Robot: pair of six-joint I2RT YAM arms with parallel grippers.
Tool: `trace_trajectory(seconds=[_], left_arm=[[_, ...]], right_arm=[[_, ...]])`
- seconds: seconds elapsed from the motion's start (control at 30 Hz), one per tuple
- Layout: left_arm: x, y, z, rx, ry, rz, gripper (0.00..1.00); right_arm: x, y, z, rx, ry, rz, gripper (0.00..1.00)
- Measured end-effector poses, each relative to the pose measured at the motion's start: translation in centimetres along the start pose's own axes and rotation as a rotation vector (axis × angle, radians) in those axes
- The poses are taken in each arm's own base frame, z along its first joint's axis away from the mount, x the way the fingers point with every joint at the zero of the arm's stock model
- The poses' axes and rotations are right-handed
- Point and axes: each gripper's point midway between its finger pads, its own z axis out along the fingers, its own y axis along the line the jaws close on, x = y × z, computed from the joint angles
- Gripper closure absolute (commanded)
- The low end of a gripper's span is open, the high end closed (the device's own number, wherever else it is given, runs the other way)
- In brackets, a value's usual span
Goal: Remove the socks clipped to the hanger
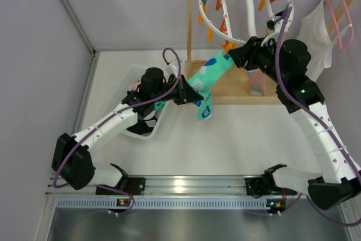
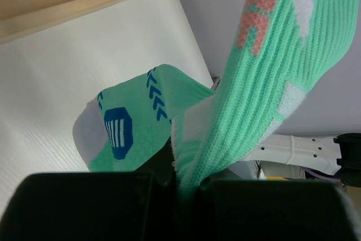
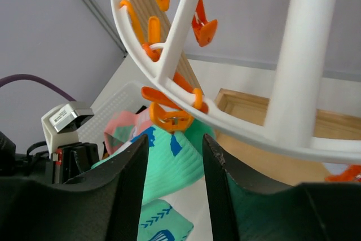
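Note:
A round white hanger [image 1: 248, 4] with orange and teal clips hangs from a wooden rod. A teal sock [image 1: 211, 71] stretches from an orange clip [image 1: 228, 45] down-left to my left gripper [image 1: 189, 91], which is shut on it. The left wrist view shows its ribbed cloth [image 2: 265, 83] pinched at my left gripper [image 2: 189, 187]. A teal part with a blue mark [image 1: 205, 108] dangles below; I cannot tell whether it is the same sock. My right gripper [image 1: 232, 55] is open, its fingers either side of the clip [image 3: 169, 118] holding the sock [image 3: 175, 156]. A pink sock [image 1: 256, 83] lies on the wooden base below the ring.
A wooden stand with post [image 1: 189, 21] and base [image 1: 237, 88] carries the rod. A white bin [image 1: 132, 77] at the left holds a pink sock [image 3: 121, 128]. A white garment [image 1: 316, 32] on a pink wire hanger [image 1: 335, 9] hangs at the right.

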Motion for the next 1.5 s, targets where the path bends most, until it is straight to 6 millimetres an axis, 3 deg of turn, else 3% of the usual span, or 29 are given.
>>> trace_trajectory(seconds=[0.1,0.23,0.6,0.87,1.0,1.23,1.5], left_arm=[[0.0,0.0,0.0,0.0,0.0,0.0,1.0],[0.0,0.0,0.0,0.0,0.0,-0.001,1.0],[0.0,0.0,0.0,0.0,0.001,-0.003,1.0],[0.0,-0.1,0.0,0.002,0.003,-0.008,1.0],[0.1,-0.1,0.0,0.005,0.005,-0.007,1.0],[0.5,-1.5,0.1,0.041,0.026,0.026,1.0],[1.5,-3.8,0.3,0.097,0.052,0.112,1.0]], right_arm=[[0.5,1.3,0.1,-0.03,0.01,-0.01,0.46],[0.8,1.6,0.6,-0.033,0.015,-0.021,0.43],[1.9,0.0,3.5,0.016,0.045,-0.04,0.44],[0.6,2.3,4.7,-0.016,-0.045,-0.054,0.43],[0.6,2.4,5.1,0.005,-0.079,-0.054,0.43],[0.7,2.0,4.0,0.032,-0.107,-0.037,0.29],[-1.7,3.1,0.7,0.011,-0.174,-0.034,0.27]])
